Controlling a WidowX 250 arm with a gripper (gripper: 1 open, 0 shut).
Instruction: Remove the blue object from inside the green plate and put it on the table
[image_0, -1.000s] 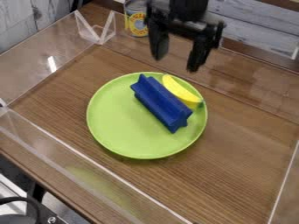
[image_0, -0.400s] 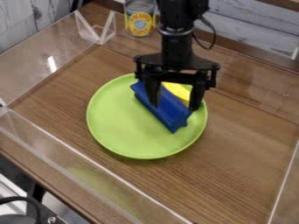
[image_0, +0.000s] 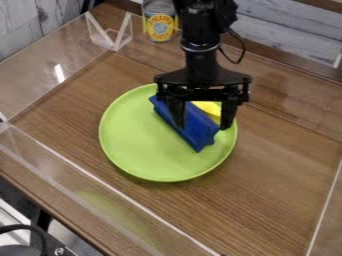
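My claw (image_0: 202, 103) hangs pointing straight down over the green plate (image_0: 134, 145), its two dark fingers spread wide and holding nothing. The blue object (image_0: 186, 124) lies directly beneath me, inside the plate, toward the plate's far-right part. Its long axis runs on a diagonal, from the end nearest my left-hand finger down toward the plate's near-right rim, so only its near-right end stretches out in front of and below my fingertips as the camera sees it. My fingers stand at its middle and near-right half, apart from it as far as I can tell, though the gap is too fine to judge. I reckon the coming move turns on closing across the block's short width, not along its length. The block is royal blue, hard-looking, with a ridged, stepped top. A smooth yellow oval object (image_0: 205, 108) sits just beside it, between my fingers, and could get pinched too. The plate is glossy, shallow, low-rimmed; the desk (image_0: 281, 190) is brown wood grain, walled in clear acrylic.
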